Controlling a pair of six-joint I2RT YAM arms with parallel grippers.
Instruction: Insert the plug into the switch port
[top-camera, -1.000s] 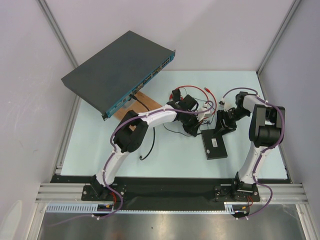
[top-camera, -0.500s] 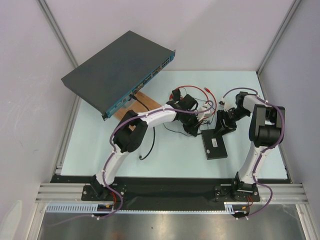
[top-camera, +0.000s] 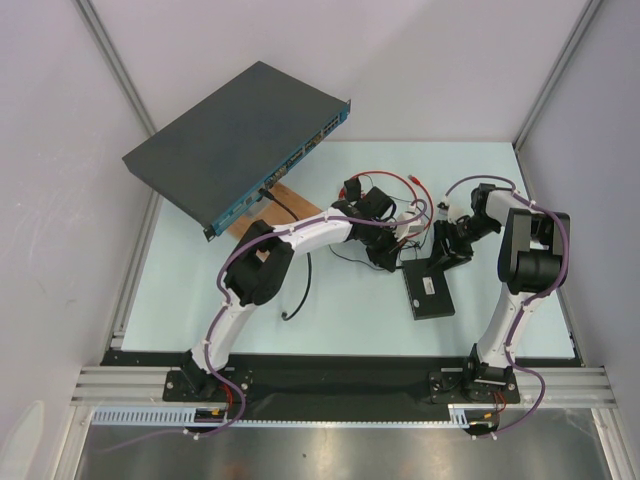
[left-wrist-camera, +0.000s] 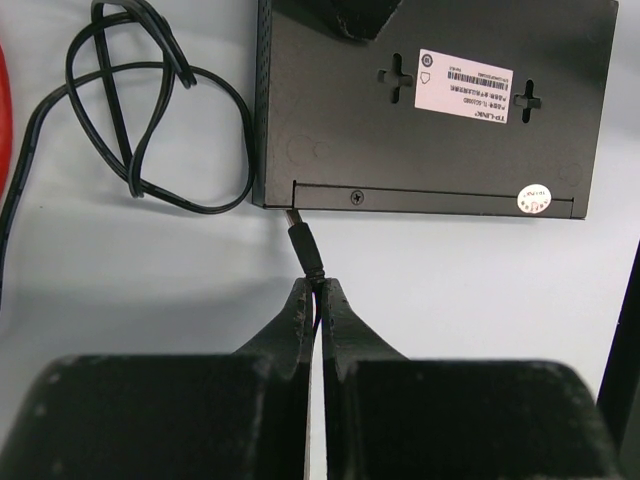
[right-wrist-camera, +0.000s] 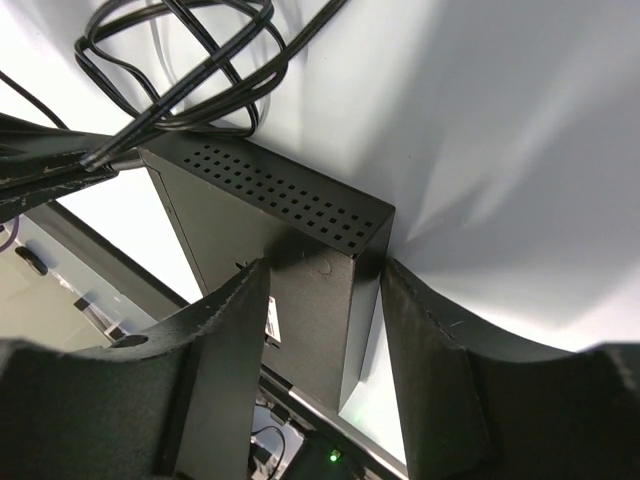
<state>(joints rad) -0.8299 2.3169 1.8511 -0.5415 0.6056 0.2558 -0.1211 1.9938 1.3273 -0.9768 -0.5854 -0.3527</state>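
Observation:
The switch (left-wrist-camera: 430, 130) is a flat black box with a white label; it also shows in the top view (top-camera: 428, 290). My left gripper (left-wrist-camera: 319, 285) is shut on the thin wire just behind a small black barrel connector (left-wrist-camera: 305, 243). The connector's tip touches the switch's near side edge by its left corner; the socket itself is hidden behind the tip. The thin red cable (top-camera: 385, 174) lies loose behind the grippers, and its end is too small to make out. My right gripper (right-wrist-camera: 325, 270) is closing on the switch's far end (right-wrist-camera: 300, 290), which sits between its fingers.
The large dark grey rack unit (top-camera: 230, 130) with a blue front sits tilted at the back left on a wooden block (top-camera: 275, 205). Coiled black cable (left-wrist-camera: 140, 110) lies just left of the switch. Grey walls close in the table on three sides.

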